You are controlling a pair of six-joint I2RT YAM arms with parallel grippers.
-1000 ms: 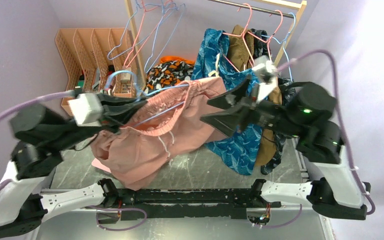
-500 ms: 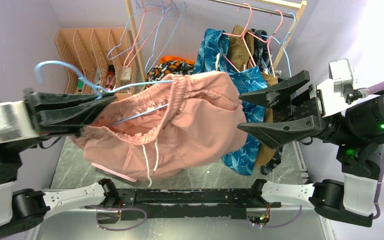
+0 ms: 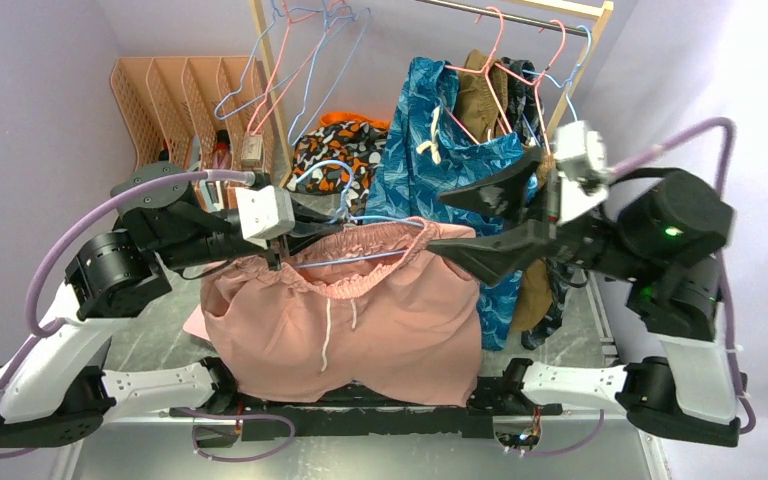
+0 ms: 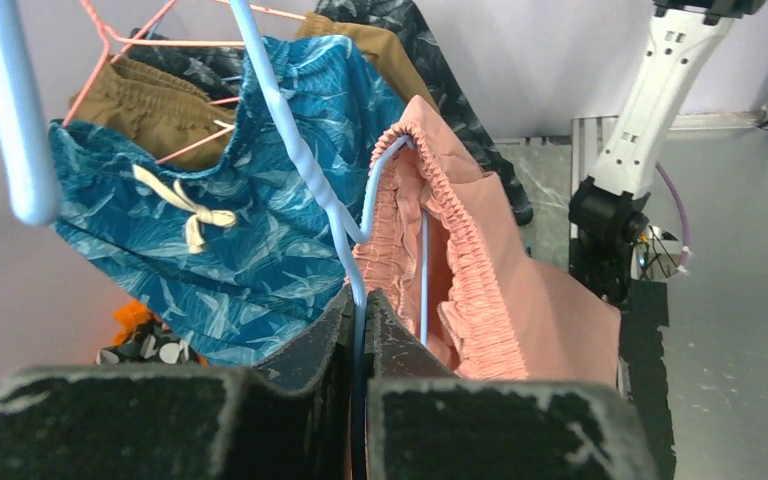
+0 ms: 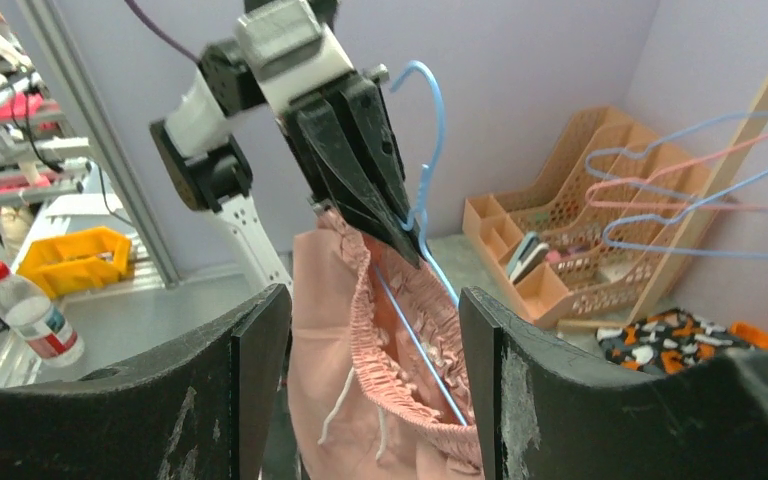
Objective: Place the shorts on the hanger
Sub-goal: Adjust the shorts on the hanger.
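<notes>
The dusty-pink shorts (image 3: pixel 360 320) hang down at the table's middle, their gathered waistband threaded over the light-blue wire hanger (image 3: pixel 365 258). My left gripper (image 3: pixel 325 225) is shut on the hanger's wire just below the hook (image 3: pixel 338 185). In the left wrist view the wire (image 4: pixel 290 130) runs up from between the pressed fingers, with the shorts (image 4: pixel 480 280) to its right. My right gripper (image 3: pixel 440 222) stands open at the waistband's right end. In the right wrist view its fingers (image 5: pixel 260 340) frame the shorts (image 5: pixel 330 350) and the hanger (image 5: pixel 425 110) without touching them.
A rail at the back carries a blue patterned garment (image 3: pixel 440 130), brown clothes and pink and blue wire hangers (image 3: pixel 300 50). A peach slotted organizer (image 3: pixel 170 100) stands back left, with an orange-and-black cloth (image 3: pixel 335 140) beside it. A flat pink board (image 3: pixel 195 325) lies under the shorts.
My left gripper swung the hanger and shorts back toward the middle, and the shorts now hang straight down. My right gripper came in leftward to the waistband's right end, still open.
</notes>
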